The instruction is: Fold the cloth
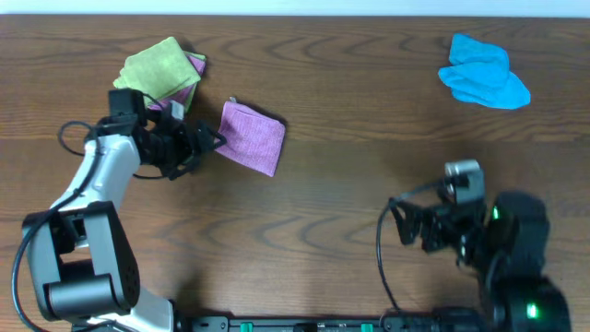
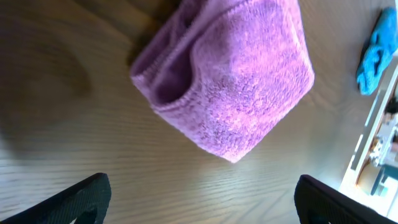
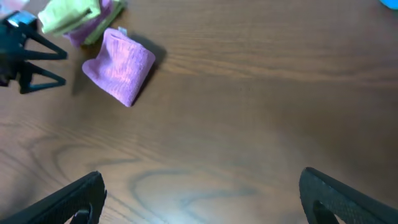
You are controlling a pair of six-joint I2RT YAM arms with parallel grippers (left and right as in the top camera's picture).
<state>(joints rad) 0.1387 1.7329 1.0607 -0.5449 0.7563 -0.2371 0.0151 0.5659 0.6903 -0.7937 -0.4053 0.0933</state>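
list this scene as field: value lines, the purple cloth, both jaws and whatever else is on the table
cloth: lilac cloth, folded into a compact bundle, lying on the table
left jaws: open, empty, pointed at the cloth's left edge, not gripping it
right jaws: open, empty, over bare wood well away from the cloth
other cloths: lime-green cloth bunched at the far left over a purple piece; blue cloth crumpled at the far right
fold status: looks folded, edges uneven
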